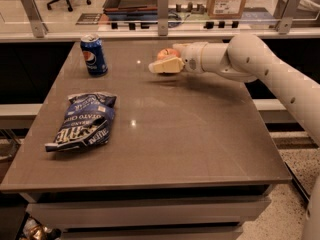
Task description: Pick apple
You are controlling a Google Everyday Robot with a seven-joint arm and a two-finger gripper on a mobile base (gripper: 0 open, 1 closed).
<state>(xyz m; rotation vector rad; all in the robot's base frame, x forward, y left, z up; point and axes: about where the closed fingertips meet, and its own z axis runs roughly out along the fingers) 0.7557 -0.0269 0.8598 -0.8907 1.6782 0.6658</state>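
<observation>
Hand point(163, 62) (grip: cannot tell) beside the apple point(169, 52); soda can point(94, 54) and chip bag point(85, 120) well apart.

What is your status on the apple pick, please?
Gripper at far side of table, at the apple. Apple partly hidden behind it; grasp unconfirmed. Soda can and chip bag off to the left, not in the way.

Apple point(169, 53) partly behind gripper point(163, 65)
</observation>
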